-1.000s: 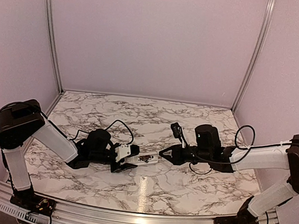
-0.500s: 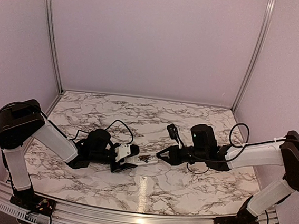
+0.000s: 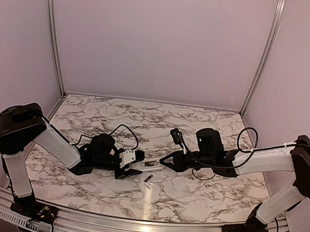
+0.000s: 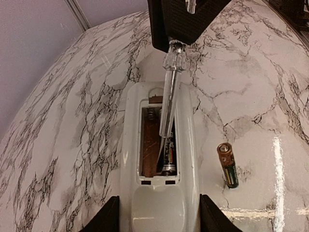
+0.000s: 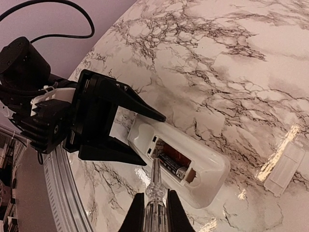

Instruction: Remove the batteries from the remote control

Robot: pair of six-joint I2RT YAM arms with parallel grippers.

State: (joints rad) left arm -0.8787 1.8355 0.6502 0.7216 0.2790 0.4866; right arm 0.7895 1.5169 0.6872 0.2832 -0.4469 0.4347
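One battery has dropped out beside the remote control clamped in the left gripper; the other battery lies lengthwise at the tip of the screwdriver pinched by the right gripper.

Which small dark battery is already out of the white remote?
The copper-topped battery lying on the marble table beside the remote; the other battery sits inside the compartment.

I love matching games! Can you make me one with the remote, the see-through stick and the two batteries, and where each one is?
Things:
A remote control
B clear rod
C copper-topped battery
D black battery

Places:
1 inside the remote control
2 loose on the table
3 held by the right gripper
4 held by the left gripper

Pairs: A-4, B-3, C-2, D-1
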